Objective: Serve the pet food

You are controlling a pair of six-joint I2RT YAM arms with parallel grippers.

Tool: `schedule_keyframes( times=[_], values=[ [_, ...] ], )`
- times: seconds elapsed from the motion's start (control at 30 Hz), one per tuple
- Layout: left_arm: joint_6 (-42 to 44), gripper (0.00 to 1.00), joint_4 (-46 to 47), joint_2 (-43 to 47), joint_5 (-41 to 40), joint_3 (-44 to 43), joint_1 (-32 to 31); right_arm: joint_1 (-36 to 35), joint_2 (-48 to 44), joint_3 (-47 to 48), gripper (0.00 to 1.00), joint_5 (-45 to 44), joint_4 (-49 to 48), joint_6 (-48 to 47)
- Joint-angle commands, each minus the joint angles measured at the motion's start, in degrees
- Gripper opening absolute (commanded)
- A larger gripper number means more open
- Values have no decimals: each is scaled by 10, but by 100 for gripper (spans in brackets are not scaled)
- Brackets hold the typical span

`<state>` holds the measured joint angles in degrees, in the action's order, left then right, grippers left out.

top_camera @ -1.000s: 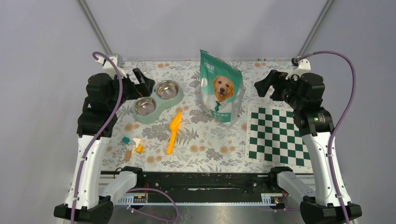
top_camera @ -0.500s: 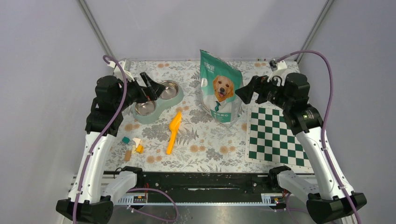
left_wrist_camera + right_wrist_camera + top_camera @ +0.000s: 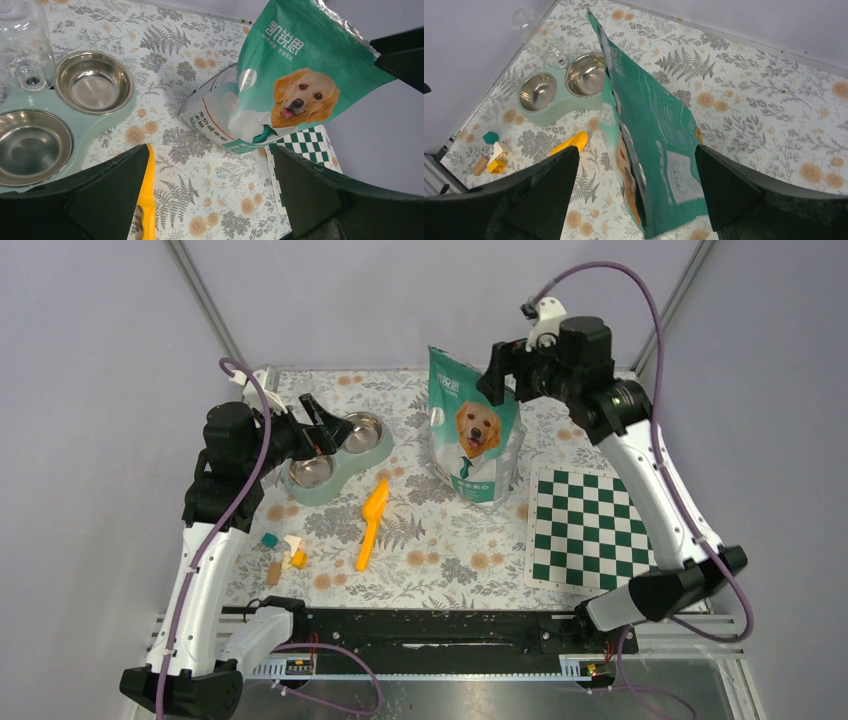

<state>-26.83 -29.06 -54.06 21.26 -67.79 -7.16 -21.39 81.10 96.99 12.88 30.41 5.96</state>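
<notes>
The green pet food bag (image 3: 472,430) with a dog picture stands upright at mid-table; its top looks open in the right wrist view (image 3: 654,125). No kibble shows. My right gripper (image 3: 503,375) is open and empty, above the bag's top edge, its fingers either side of the bag (image 3: 636,150). My left gripper (image 3: 322,428) is open and empty, above the mint double feeder (image 3: 350,462), whose two steel bowls (image 3: 94,82) are empty. A yellow scoop (image 3: 372,520) lies on the mat between feeder and bag.
A green-white chessboard mat (image 3: 590,530) lies at the right. Small coloured wooden blocks (image 3: 283,555) lie near the front left. A clear bottle (image 3: 25,45) stands on the feeder's back. Grey walls enclose the floral table.
My right arm has swung up and left, from beside the chessboard to above the bag's top. My left gripper moved slightly over the bowls, then held still.
</notes>
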Motion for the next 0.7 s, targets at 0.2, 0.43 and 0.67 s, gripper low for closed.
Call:
schedule_keyframes(
  times=[0.2,0.43,0.67],
  values=[
    [30,98,-4,-4,-22,-23,0,-54,276,397,69,-63,278,-141],
    [51,98,-25,0,-43,-28,0,-70,328,475,63,-30,349,-181],
    [59,98,-30,-1,-49,-23,0,-80,340,478,50,-42,354,-169]
  ],
)
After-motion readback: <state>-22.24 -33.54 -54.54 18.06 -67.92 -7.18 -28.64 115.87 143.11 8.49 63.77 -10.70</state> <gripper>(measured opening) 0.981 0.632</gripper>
